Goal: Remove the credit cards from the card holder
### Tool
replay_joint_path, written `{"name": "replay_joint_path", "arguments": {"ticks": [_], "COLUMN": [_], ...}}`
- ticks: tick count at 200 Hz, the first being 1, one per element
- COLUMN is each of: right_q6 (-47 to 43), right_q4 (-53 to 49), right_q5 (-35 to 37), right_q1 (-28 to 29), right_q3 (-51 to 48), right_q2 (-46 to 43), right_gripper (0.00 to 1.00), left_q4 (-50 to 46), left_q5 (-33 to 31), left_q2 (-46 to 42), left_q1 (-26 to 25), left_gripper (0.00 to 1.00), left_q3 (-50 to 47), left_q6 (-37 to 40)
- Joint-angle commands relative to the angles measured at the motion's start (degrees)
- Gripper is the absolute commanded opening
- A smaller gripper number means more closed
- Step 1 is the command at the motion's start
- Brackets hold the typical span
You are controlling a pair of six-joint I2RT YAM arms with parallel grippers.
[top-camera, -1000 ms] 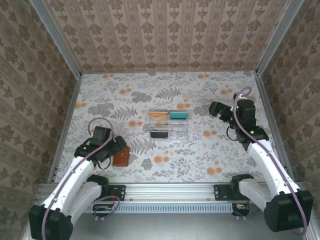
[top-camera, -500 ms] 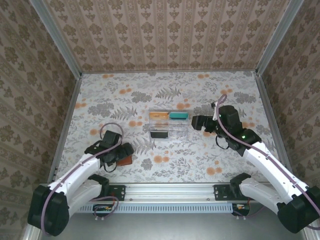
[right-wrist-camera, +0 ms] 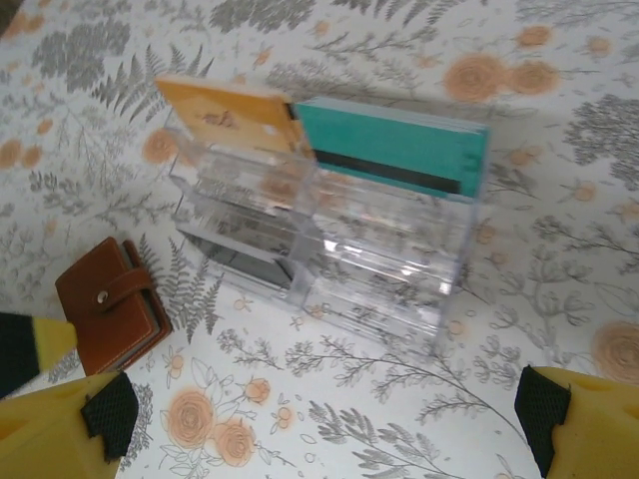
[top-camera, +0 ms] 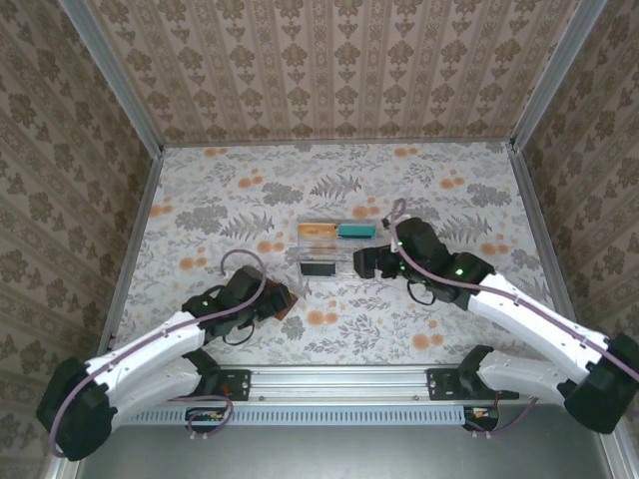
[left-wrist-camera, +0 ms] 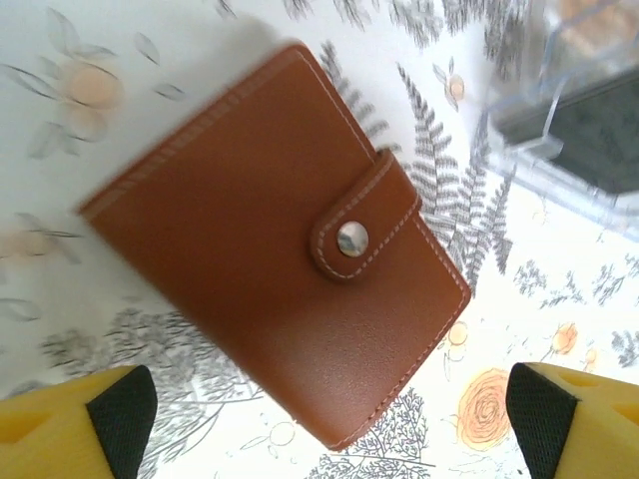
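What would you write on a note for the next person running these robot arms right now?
Left tool: open and empty, hanging over the card holder, which lies snapped shut on the table.
Right tool: open and empty, by the near side of the clear tray.
Cards: the orange card and teal card stand in the tray's far compartments. The black card is in its near-left one.
Done: three cards are out of the holder.
Left: the shut holder hides whether any more are inside, so it is probably worth opening it to check.
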Motion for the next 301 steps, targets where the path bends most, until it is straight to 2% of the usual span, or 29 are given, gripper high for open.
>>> {"name": "replay_joint_path", "arguments": {"ticks": [1,12,16,33,55,109,162,204,248,301], "right_q6": [-1.19,-2.12,-2.55,-4.5,-7.43,-15.01,-18.41,-20.95,-22.14,-22.77], "right_q4": [-3.44,-3.55,-3.56,-4.92,-4.18,-5.05,-5.42,-7.14,-8.67,-8.92], "right_q5": [5.91,6.21,5.77,2.07,-1.96,-5.28,-7.33,-7.02,-7.76,-7.43], "right_q1": [5.32,7.49,8.09,9.51,11.29,16.07,17.37,17.89,17.99,18.75], "right_q3": [5.2,7.73,8.58,12.11,15.75,27.12,35.95,42.36,47.49,47.48], "right_q2": [5.57,9.07,10.31,15.68,22.39,37.63,49.9,57.64,62.28,64.33], "right_gripper": [1.0,1.0,0.97,0.78,0.61,0.39,0.39,0.43,0.46,0.56], "left_q4": [-12.85,-16.46,-17.93,-24.72,-32.39,-41.12,-42.15,-41.32,-40.9,-41.68], "left_q5": [-7.63,-9.3,-9.96,-12.78,-14.78,-18.11,-16.65,-16.1,-14.77,-13.54], "left_q2": [-5.84,-9.0,-10.04,-14.3,-17.91,-19.6,-19.94,-20.8,-21.56,-23.45], "left_q1": [1.14,1.74,1.93,3.18,5.88,10.16,12.26,12.78,14.14,15.5], "left_gripper": [1.0,1.0,1.0,1.0,0.98,0.99,1.0,1.0,1.0,1.0], "left_q3": [3.94,4.74,5.06,6.33,8.23,12.03,13.08,11.7,10.93,10.11], "left_q6": [-3.47,-3.94,-4.34,-6.51,-9.01,-11.06,-9.77,-9.86,-8.87,-8.28]}}
